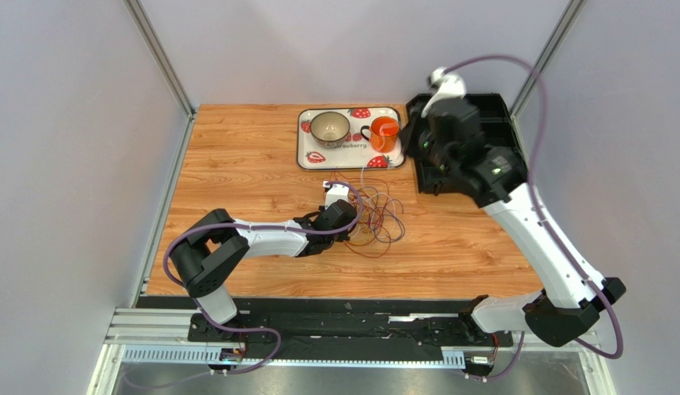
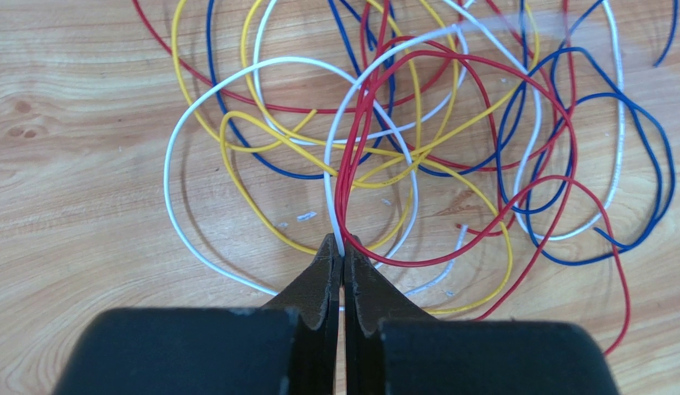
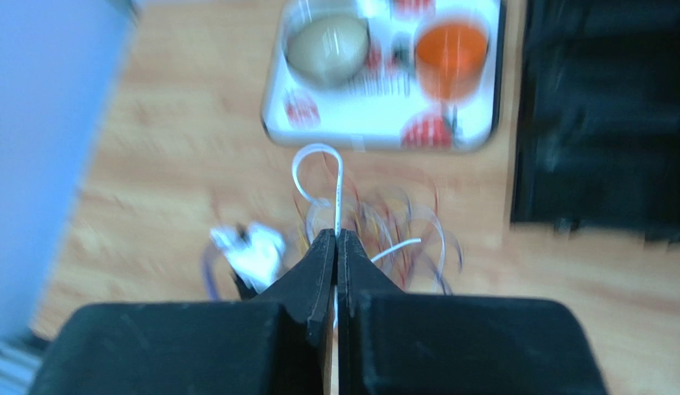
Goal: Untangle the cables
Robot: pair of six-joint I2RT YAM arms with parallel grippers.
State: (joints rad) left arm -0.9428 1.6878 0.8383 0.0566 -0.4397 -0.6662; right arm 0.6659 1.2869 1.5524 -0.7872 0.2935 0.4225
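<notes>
A tangle of red, blue, yellow and white cables (image 1: 378,218) lies on the wooden table (image 1: 252,164); it fills the left wrist view (image 2: 450,140). My left gripper (image 2: 343,241) is low at the tangle's left edge (image 1: 349,222), shut on a white cable (image 2: 329,164), with red strands (image 2: 345,177) running into the jaws beside it. My right gripper (image 3: 336,236) is raised high over the table's right side (image 1: 423,141), shut on another white cable (image 3: 338,197) that loops above the fingertips and hangs down toward the tangle. The right wrist view is blurred.
A white strawberry tray (image 1: 306,141) at the back holds a bowl (image 1: 329,126) and an orange mug (image 1: 384,132). A black bin (image 1: 500,115) stands at the back right, under the right arm. Metal frame posts stand at the back corners.
</notes>
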